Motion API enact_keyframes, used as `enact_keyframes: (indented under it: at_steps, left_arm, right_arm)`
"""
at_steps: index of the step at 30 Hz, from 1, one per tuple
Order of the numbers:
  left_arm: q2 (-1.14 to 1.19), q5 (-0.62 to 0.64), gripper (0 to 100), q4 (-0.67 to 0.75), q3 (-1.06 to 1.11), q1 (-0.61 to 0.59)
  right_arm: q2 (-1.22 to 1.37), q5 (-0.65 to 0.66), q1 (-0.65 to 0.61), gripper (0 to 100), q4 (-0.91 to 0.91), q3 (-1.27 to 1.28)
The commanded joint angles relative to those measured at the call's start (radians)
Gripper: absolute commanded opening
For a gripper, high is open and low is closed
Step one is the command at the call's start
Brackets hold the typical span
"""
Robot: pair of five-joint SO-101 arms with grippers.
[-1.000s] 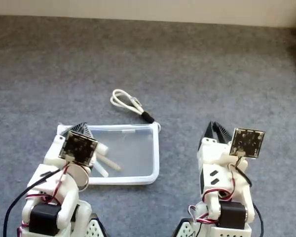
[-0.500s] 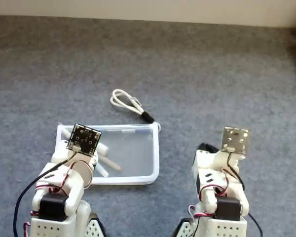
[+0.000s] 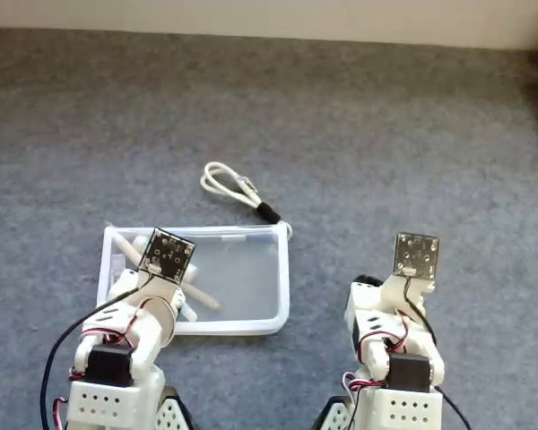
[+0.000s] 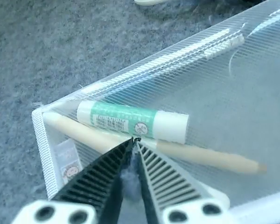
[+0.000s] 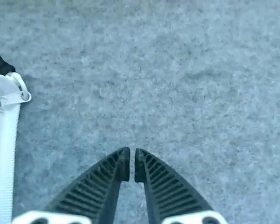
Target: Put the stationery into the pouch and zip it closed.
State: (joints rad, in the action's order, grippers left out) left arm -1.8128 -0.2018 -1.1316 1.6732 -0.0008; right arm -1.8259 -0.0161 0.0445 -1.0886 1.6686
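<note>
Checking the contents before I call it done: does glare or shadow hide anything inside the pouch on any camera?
Left wrist view: even light, no glare; the glue stick and beige stick show through the pouch mesh, the left gripper covering part. High view: no hard shadows, but the left arm hides the pouch's left side. Right wrist view: evenly lit carpet and zipper end.

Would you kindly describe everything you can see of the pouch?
The pouch is a flat rectangle of clear ribbed plastic with white edging, lying on grey carpet. A white zip pull sits at its far right corner, a white cord loop just beyond. Inside lie a green-and-white tube, a cream stick and a small packet. The shut left end effector hangs over its left part.
</note>
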Motion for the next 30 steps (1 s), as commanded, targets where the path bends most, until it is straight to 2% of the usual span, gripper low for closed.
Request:
enact_keyframes:
  at_steps: [1,5,10,14,18,30]
  left_arm:
    - [-0.013,0.005,2,-0.002,0.022,-0.013]
    - [-0.01,0.005,2,-0.006,0.022,-0.038]
    - [-0.01,0.006,2,-0.11,0.022,-0.064]
    - [-0.01,0.005,2,-0.195,0.022,-0.065]
    - [-0.01,0.005,2,-0.196,0.022,-0.065]
    - [-0.01,0.005,2,-0.196,0.022,-0.065]
  right_arm:
    - [-0.012,0.008,0.001,2.1,0.022,0.101]
    - [-0.012,0.009,0.007,2.1,0.016,0.147]
    - [-0.012,0.014,0.007,2.1,0.012,0.147]
    - [-0.012,0.012,0.008,2.1,-0.091,0.147]
    - [-0.012,0.014,0.008,2.1,-0.163,0.147]
    - [-0.012,0.014,0.008,2.1,-0.165,0.147]
